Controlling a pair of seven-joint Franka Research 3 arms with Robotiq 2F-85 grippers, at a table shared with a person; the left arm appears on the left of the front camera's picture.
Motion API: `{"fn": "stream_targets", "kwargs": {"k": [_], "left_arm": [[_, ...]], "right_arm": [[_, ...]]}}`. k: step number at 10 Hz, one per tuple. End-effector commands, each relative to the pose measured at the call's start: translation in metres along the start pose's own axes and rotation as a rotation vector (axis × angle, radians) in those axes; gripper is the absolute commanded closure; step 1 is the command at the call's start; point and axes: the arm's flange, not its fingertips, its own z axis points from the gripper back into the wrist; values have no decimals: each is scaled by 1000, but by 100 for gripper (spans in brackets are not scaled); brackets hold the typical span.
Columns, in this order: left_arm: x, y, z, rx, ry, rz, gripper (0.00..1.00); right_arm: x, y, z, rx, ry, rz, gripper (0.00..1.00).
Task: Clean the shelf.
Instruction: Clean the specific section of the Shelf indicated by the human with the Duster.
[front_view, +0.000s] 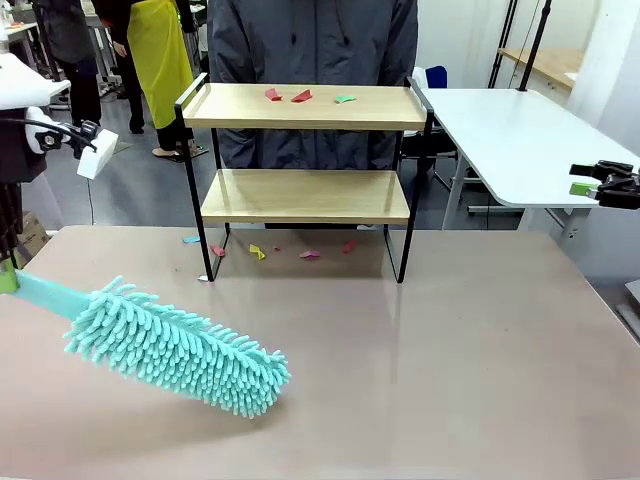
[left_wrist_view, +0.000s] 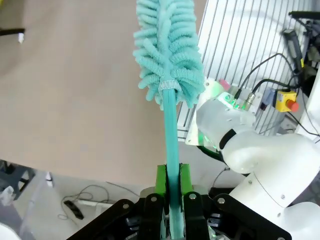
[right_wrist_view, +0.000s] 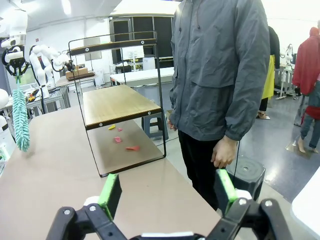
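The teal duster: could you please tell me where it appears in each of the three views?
Front view: the duster slants across the lower left, over the table.
Left wrist view: centre, handle rising from the bottom edge to the fluffy head at top.
Right wrist view: far left, hanging head-down.
Shared landmark: the left gripper, shut on its handle.

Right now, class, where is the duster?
Front view: the teal microfibre duster is over the table's left side, nearer than the shelf, its handle clamped in the left hand.
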Motion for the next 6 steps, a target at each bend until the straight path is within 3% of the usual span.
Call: {"fn": "stream_targets", "kwargs": {"k": [1, 6], "left_arm": [[-6, -2, 0, -11, -40, -3, 87], [-6, -2, 0, -11, -40, -3, 87]], "right_arm": [[5, 2, -2, -3, 7, -11, 0], [5, 2, -2, -3, 7, -11, 0]]}}
